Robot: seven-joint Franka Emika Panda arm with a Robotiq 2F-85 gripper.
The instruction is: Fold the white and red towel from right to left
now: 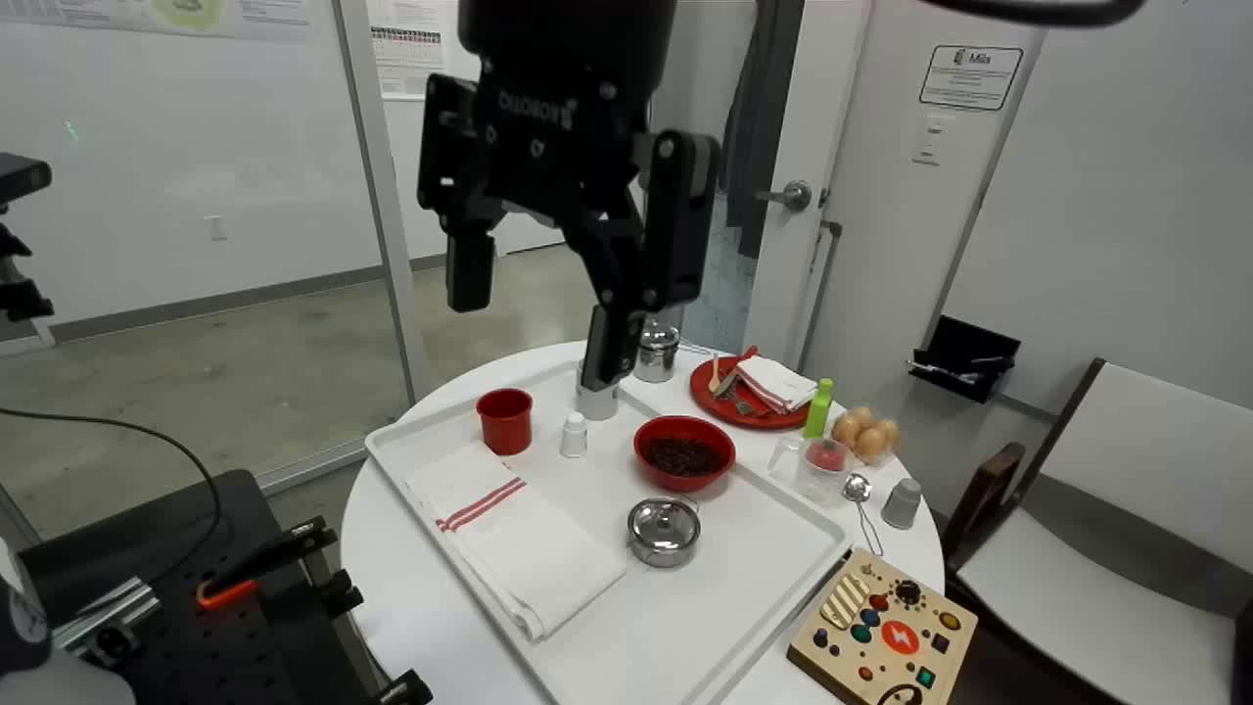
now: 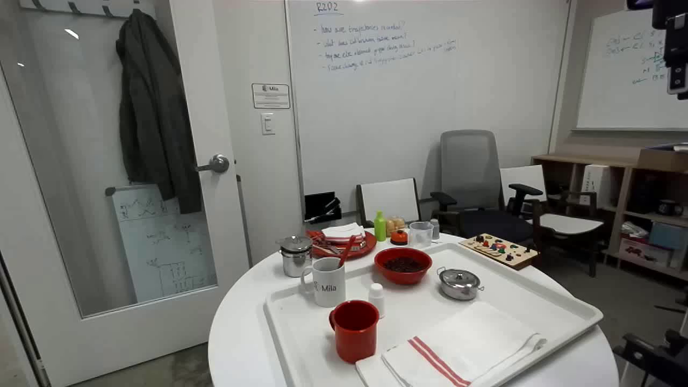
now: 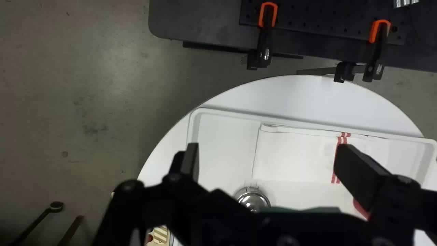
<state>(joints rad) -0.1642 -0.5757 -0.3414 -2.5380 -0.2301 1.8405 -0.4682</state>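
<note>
The white and red towel [image 1: 533, 553] lies flat in the white tray along one long side; it also shows in an exterior view [image 2: 473, 338] and in the wrist view [image 3: 293, 155]. It looks layered, with a looped fold at a corner of one end. Two narrow red stripes cross it nearer the other end, beside the red cup. My gripper [image 1: 540, 328] is wide open and empty, high above the tray. In the wrist view the gripper [image 3: 271, 165] has its fingers spread, and one finger hides part of the stripes. Only part of the gripper [image 2: 676, 80] shows at an exterior view's top right edge.
The tray [image 1: 783, 607] also holds a red cup [image 1: 506, 421], a white shaker [image 1: 575, 436], a mug [image 2: 329, 282], a red bowl [image 1: 685, 452] and a lidded metal pot [image 1: 664, 532]. A red plate [image 1: 710, 392] with another striped cloth and a wooden button board [image 1: 886, 632] stand outside it.
</note>
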